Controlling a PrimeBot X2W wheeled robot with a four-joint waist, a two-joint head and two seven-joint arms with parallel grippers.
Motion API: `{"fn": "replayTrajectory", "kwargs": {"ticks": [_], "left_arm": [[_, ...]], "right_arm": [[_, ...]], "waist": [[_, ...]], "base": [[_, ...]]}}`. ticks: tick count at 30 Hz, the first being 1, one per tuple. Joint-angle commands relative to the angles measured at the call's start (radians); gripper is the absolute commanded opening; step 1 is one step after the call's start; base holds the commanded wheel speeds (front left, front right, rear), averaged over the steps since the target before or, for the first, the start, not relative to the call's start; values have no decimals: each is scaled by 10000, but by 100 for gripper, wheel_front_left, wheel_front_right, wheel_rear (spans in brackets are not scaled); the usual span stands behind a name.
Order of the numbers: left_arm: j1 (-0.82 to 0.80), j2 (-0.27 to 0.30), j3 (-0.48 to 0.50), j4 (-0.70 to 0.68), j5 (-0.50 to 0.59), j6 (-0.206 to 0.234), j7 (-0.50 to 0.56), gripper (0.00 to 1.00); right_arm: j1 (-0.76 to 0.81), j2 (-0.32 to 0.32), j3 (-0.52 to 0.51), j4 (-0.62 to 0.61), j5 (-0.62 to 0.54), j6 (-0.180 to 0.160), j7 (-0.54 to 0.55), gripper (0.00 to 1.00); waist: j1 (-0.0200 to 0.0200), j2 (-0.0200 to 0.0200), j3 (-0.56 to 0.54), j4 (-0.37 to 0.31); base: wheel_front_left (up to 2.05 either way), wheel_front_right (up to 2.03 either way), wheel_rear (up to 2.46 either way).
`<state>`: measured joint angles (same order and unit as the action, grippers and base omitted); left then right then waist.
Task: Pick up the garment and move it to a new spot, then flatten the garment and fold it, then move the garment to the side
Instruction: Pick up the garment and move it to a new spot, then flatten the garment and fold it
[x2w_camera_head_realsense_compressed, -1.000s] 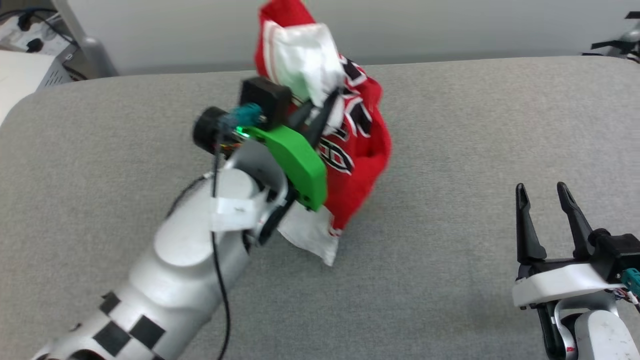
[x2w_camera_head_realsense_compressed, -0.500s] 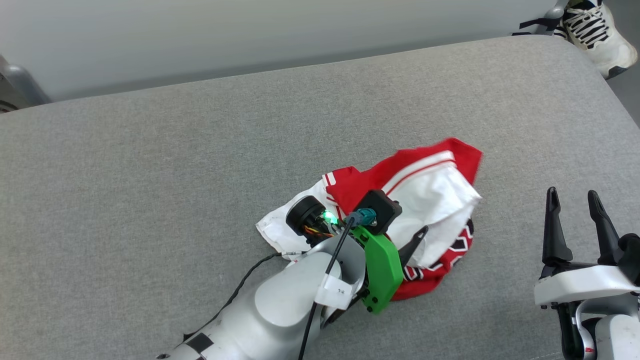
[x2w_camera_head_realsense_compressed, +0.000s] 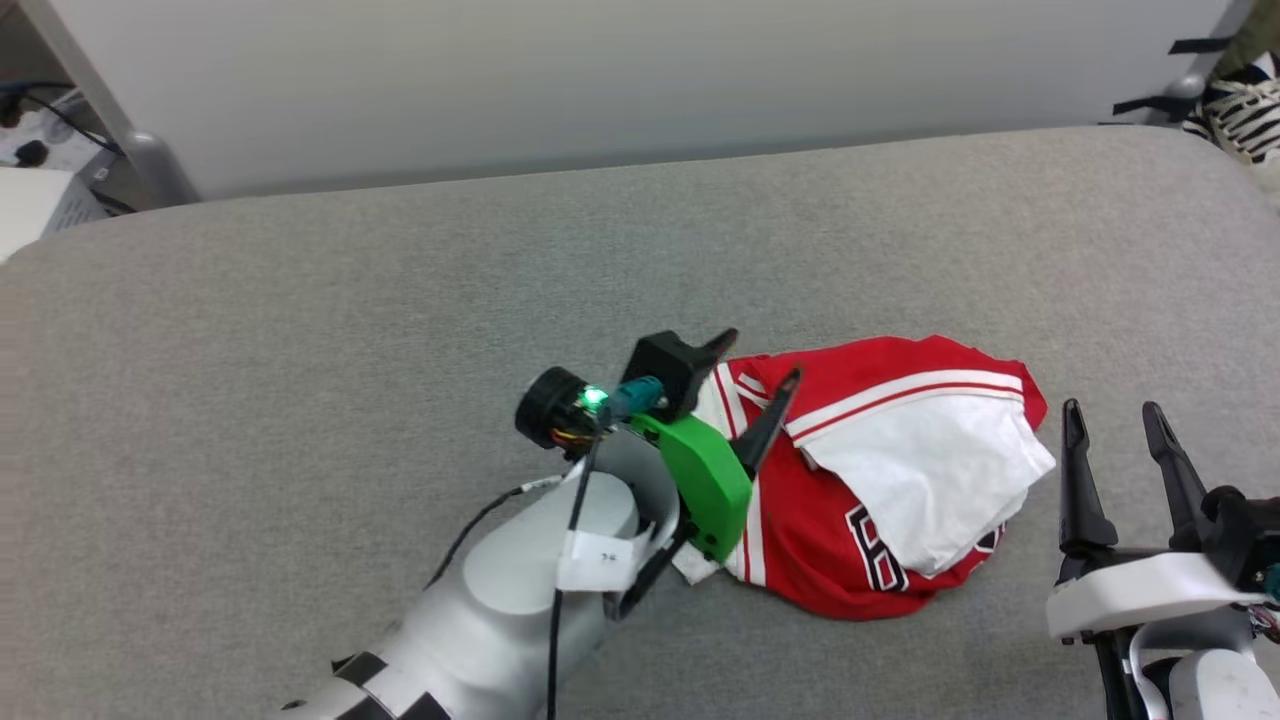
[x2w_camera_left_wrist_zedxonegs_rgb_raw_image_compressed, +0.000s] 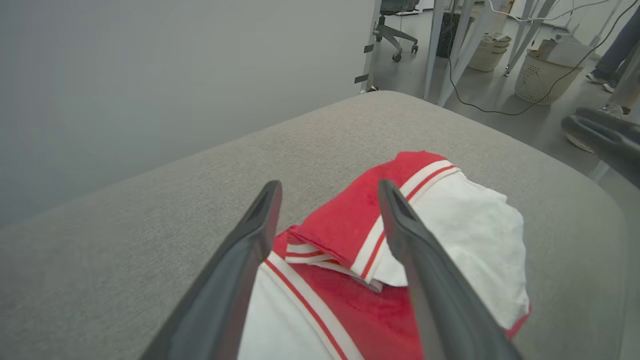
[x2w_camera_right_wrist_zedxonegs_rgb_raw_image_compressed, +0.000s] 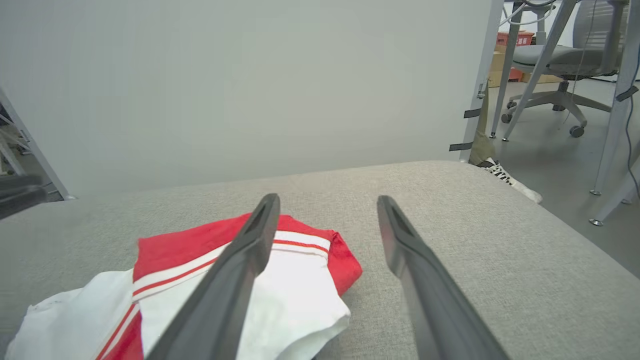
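Grey padded surface (x2w_camera_head_realsense_compressed: 300, 330) carries the garment (x2w_camera_head_realsense_compressed: 830, 510), crumpled in a heap, with a white sleeve on top. The left gripper (x2w_camera_head_realsense_compressed: 762, 358) hangs over the garment's left edge, fingers spread and pinching nothing. The right gripper (x2w_camera_head_realsense_compressed: 1111, 407) sits just right of the garment, fingers likewise spread and empty.

The jaws stand apart over the crumpled garment (x2w_camera_left_wrist_zedxonegs_rgb_raw_image_compressed: 465, 235) on the grey cushion (x2w_camera_left_wrist_zedxonegs_rgb_raw_image_compressed: 125, 240).
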<state>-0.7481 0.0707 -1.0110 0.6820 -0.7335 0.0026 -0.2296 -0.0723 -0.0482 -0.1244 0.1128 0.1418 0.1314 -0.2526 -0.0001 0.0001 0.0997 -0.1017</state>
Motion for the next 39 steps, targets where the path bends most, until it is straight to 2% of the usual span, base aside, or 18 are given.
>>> {"fn": "replayTrajectory", "kwargs": {"ticks": [1, 6, 10, 14, 19, 24, 34, 39], "left_arm": [[-14, 273, 257, 21, -103, 153, -156, 100], [704, 1208, 1325, -520, -69, 594, -310, 100], [1990, 1886, 2518, -1856, 363, 949, -317, 100], [3589, 2224, 3466, -3103, 868, 1206, -319, 100], [5052, 2037, 4486, -4158, 1406, 1399, -320, 100], [5823, 1630, 5177, -4585, 1917, 1151, -320, 100], [5707, 1447, 5544, -4103, 2419, 530, -307, 100], [5239, 1394, 5482, -3983, 2141, 452, 565, 100]], "right_arm": [[218, -20, 36, -51, -114, -7, -92, 100], [537, -20, 201, -102, -223, -7, -92, 100], [739, -20, 348, -131, -225, -7, -92, 100], [938, -20, 406, -170, -169, -7, -92, 100], [1094, -20, 477, -225, -127, -7, -92, 100], [1132, -20, 553, -239, -93, -7, -92, 100], [1042, -20, 779, -218, -76, -7, -92, 100], [943, -20, 803, -271, -109, -7, -92, 100]], "waist": [[1, -1, -534, 611], [1, -1, -757, 978], [1, -1, -846, 1096], [1, -1, -899, 1158], [1, -1, -886, 1184], [1, -1, -867, 1168], [1, -1, -674, 968], [1, -1, -409, 835]], "base": [[0, 0, 0], [0, 0, 0], [0, 0, 0], [0, 0, 0], [0, 0, 0], [0, 0, 0], [0, 0, 0], [0, 0, 0]]}}
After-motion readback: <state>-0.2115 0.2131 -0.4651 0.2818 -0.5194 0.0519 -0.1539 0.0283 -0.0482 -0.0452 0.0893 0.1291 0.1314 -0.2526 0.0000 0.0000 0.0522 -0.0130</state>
